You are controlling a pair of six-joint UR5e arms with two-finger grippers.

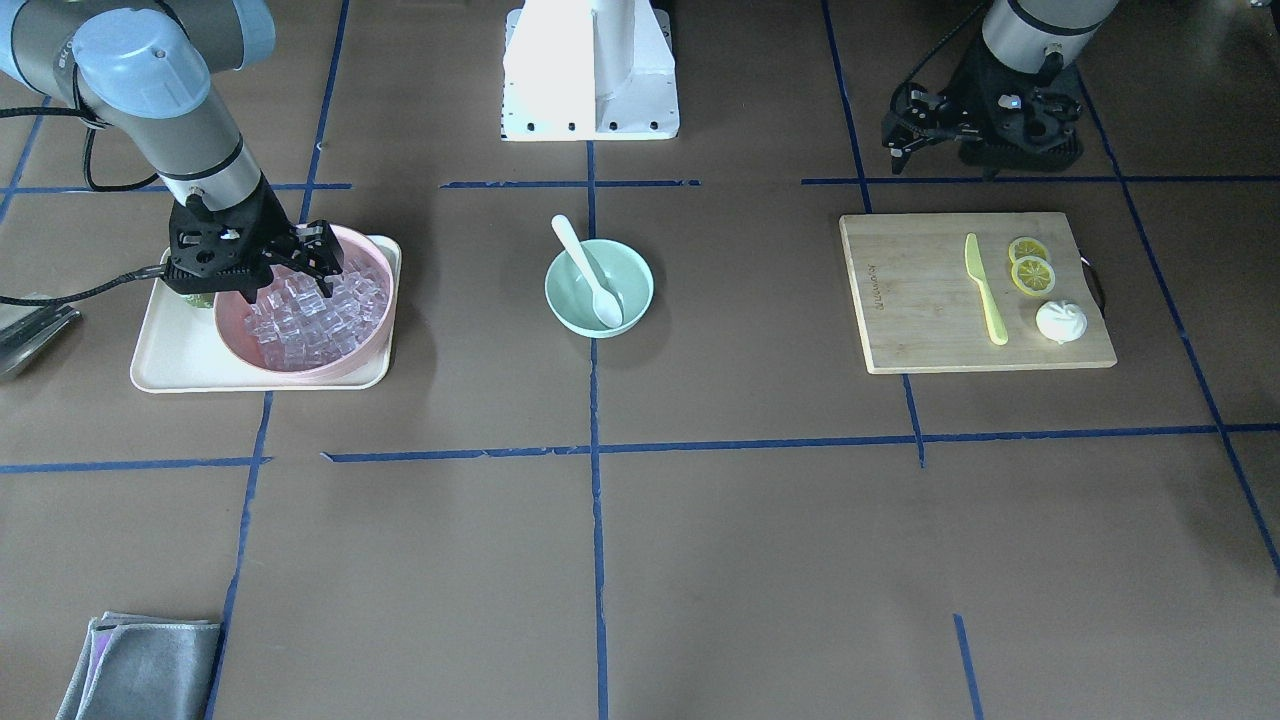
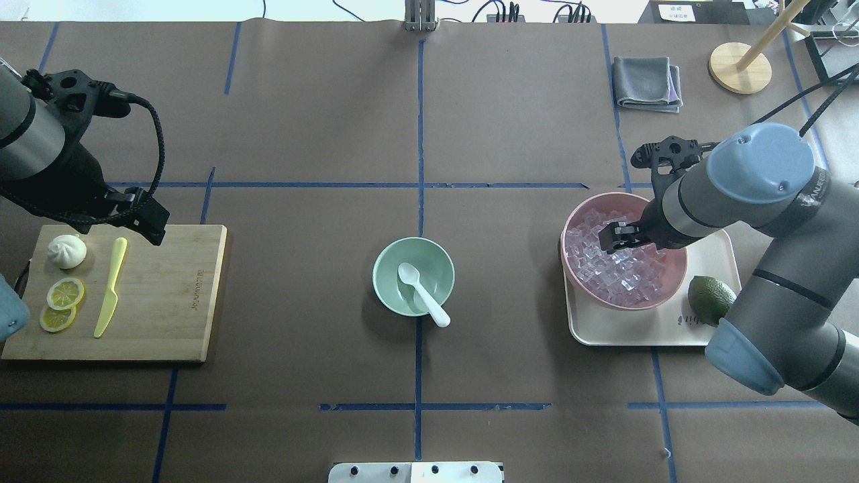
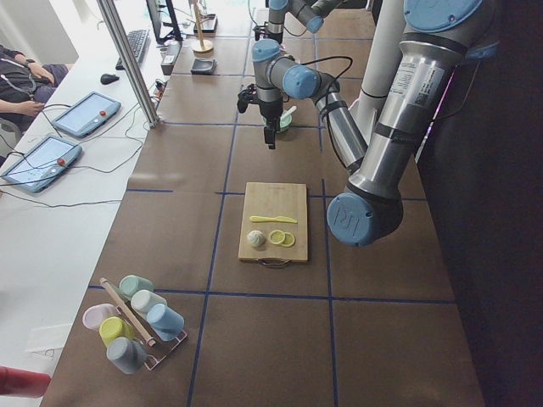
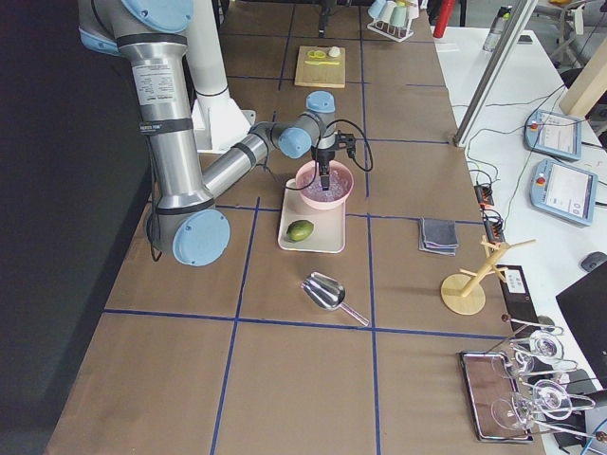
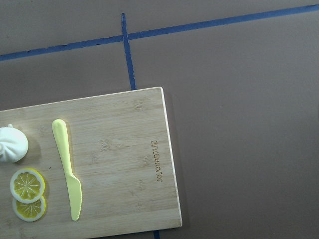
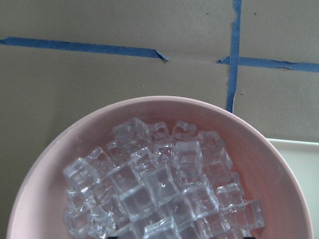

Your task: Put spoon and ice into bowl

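The spoon lies in the mint-green bowl at the middle of the desk, scoop down and handle leaning out over the rim, so that half of the task looks done. No ice shows in that bowl. The ice is all heaped in the pink bowl, which stands on a cream tray beside an avocado. The right end effector hangs just over the pile with its fingers spread apart, presumably to pinch one cube. The left end effector sits back near the cutting board (knife, lemon slices and a bun lie on it), and its fingers stand wide open.
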